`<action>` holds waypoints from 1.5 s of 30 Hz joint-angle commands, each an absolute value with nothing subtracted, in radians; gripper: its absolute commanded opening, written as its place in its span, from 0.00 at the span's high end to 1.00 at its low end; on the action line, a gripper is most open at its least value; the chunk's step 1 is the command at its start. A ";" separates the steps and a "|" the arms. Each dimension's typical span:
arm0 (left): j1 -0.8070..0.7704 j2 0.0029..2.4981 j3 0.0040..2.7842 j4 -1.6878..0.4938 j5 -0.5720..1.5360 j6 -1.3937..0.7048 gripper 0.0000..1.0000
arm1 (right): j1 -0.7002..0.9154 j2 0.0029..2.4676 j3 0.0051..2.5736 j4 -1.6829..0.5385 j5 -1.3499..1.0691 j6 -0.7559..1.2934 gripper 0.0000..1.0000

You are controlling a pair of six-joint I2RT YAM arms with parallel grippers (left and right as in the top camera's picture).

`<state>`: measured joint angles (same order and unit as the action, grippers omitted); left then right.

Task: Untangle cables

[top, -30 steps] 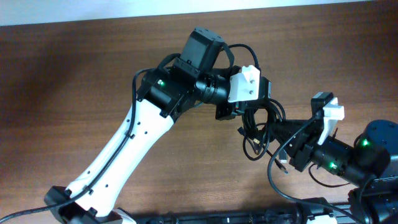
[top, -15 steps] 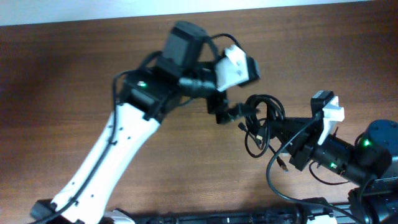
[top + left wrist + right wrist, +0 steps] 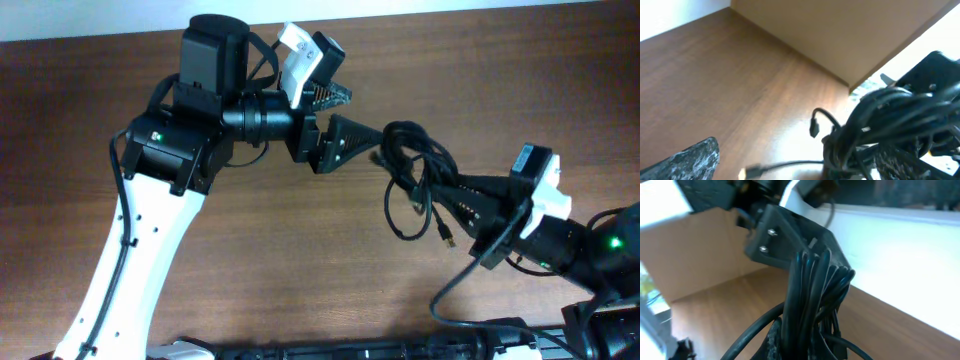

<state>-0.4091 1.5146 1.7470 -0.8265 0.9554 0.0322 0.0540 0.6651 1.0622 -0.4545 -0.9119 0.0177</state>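
The cables [image 3: 414, 178] form one tangled black bundle hanging high above the wooden table, right of centre. My right gripper [image 3: 462, 200] is shut on the bundle's right side. In the right wrist view the cords [image 3: 811, 292] rise straight out of my right gripper [image 3: 812, 347]. My left gripper [image 3: 358, 118] stands open just left of the bundle, its lower finger close to the loops and nothing between the fingers. In the left wrist view, the bundle [image 3: 880, 127] hangs at the right, with a small plug [image 3: 814, 130] and a loose plug end [image 3: 754, 171] sticking out.
The brown wooden table [image 3: 300, 250] runs under both arms. The white left arm [image 3: 135, 250] crosses the left half from the front edge. A thick black wire [image 3: 455, 290] loops off the right arm near the front edge. A light wall edges the back.
My left gripper has opened, let go of the bundle and pulled back up and to the left. The right gripper has risen slightly, still holding the bundle.
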 commanded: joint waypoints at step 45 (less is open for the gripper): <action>-0.522 1.499 1.763 -0.823 0.854 0.014 1.00 | 0.059 0.660 1.079 -0.385 -1.063 0.007 0.96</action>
<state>-0.5259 1.5143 1.7470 -0.8257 0.9703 0.0147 0.0540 0.6678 1.0622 -0.3820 -1.0199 0.0174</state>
